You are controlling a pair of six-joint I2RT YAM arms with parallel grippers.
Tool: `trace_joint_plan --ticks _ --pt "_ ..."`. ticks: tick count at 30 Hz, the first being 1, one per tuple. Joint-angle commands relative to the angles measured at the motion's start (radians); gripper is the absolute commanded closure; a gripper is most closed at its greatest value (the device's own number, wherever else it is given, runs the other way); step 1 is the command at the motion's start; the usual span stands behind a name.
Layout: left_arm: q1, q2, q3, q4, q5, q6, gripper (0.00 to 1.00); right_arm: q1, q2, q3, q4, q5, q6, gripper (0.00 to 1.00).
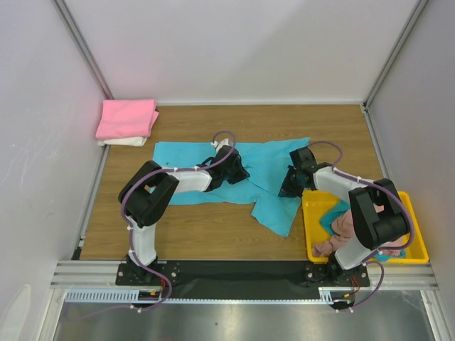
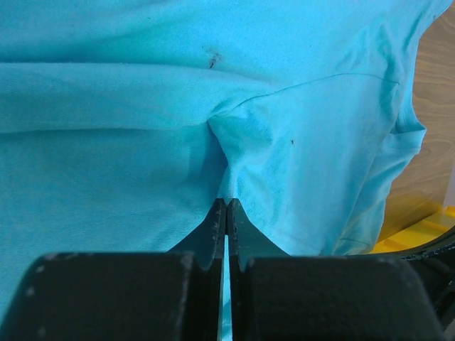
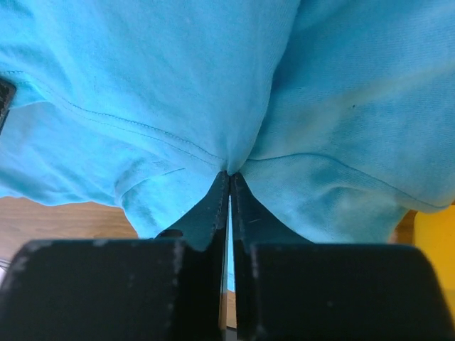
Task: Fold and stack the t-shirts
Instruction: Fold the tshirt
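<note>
A turquoise t-shirt [image 1: 266, 167] lies spread across the middle of the wooden table. My left gripper [image 1: 231, 172] is shut on a pinch of its cloth [image 2: 227, 153] near the shirt's middle. My right gripper [image 1: 293, 183] is shut on a fold of the same shirt [image 3: 234, 135] at its right side. A folded bright pink t-shirt [image 1: 128, 117] lies on a folded cream white one [image 1: 122, 141] at the back left. More shirts, dusty pink [image 1: 340, 231] and teal [image 1: 328, 217], are bunched in the yellow tray [image 1: 313, 217].
The yellow tray stands at the front right, close beside my right arm; its corner [image 2: 419, 234] shows in the left wrist view. Grey walls enclose the table on three sides. Bare wood [image 1: 199, 227] lies in front of the turquoise shirt.
</note>
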Motion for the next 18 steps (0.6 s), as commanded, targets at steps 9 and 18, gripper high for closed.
trace_joint_plan --ticks 9,18 --pt "-0.005 -0.055 0.045 0.005 0.036 -0.002 1.0 0.006 -0.112 0.033 -0.068 0.021 -0.002 1.0" --pt "-0.013 -0.098 -0.002 0.018 0.055 -0.036 1.0 -0.011 -0.176 0.05 -0.14 0.046 -0.025 1.0"
